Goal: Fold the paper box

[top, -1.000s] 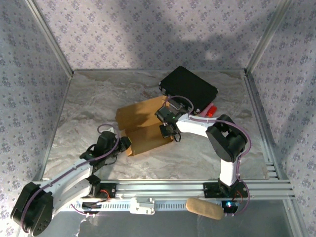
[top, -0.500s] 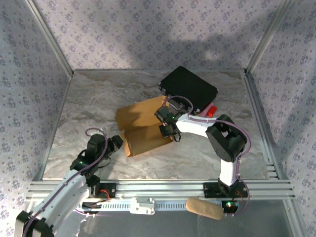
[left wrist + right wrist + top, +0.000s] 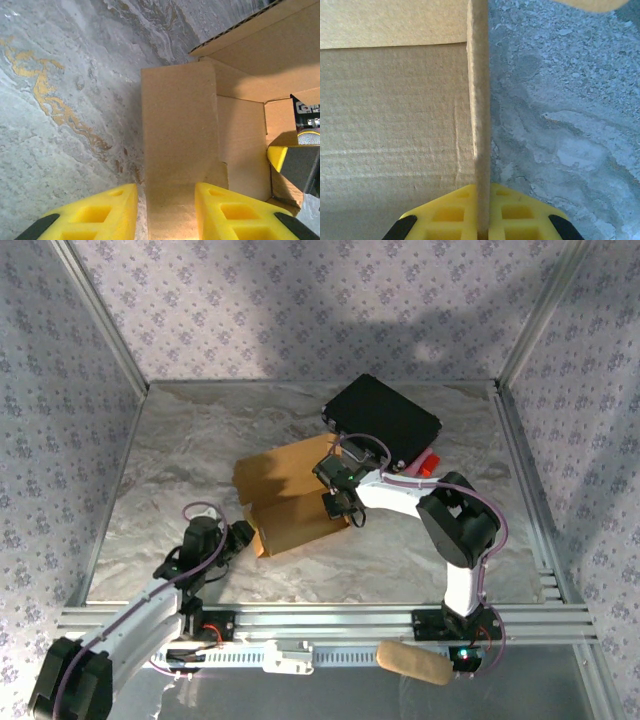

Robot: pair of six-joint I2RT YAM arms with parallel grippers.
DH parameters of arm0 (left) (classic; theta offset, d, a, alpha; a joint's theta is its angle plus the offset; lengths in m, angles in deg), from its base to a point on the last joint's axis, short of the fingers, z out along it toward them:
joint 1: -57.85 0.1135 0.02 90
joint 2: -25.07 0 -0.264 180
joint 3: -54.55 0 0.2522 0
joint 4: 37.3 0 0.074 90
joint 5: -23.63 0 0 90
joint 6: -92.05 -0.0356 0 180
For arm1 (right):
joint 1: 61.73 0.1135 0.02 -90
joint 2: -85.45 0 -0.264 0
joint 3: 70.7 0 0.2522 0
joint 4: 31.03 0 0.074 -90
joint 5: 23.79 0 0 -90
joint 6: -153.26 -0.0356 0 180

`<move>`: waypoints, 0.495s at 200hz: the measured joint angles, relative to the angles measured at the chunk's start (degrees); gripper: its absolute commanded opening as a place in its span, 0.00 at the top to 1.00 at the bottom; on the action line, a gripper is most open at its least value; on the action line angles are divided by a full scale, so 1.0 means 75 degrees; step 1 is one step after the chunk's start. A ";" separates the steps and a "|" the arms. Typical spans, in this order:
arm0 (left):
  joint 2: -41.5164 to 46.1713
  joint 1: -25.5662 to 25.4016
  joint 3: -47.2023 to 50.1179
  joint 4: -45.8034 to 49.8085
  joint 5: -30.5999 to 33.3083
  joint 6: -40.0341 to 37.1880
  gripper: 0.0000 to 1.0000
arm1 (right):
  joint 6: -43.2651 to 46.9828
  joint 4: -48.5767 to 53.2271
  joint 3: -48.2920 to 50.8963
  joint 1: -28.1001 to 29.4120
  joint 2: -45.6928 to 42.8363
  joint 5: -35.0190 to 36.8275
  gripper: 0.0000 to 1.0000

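Paper box (image 3: pixel 290 495) lies on marbled table (image 3: pixel 180 460); floral walls (image 3: pixel 300 310) around.

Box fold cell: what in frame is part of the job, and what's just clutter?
In the job:
- paper box
- right gripper, jaws shut on one of its walls
- left gripper, jaws open astride one of its flaps

Lying about:
- black case
- red item beside the case
- tan roll at the near edge
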 measured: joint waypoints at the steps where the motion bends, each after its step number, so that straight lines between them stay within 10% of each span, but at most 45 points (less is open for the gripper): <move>1: -0.0003 0.0000 0.0000 -0.0009 0.0000 0.0003 0.63 | 0.0000 0.0003 0.0000 0.0000 0.0000 0.0000 1.00; 99: -0.0793 0.0015 0.0070 -0.1128 -0.0169 0.0548 0.23 | 0.0000 0.0012 -0.0015 0.0020 0.0009 -0.0006 1.00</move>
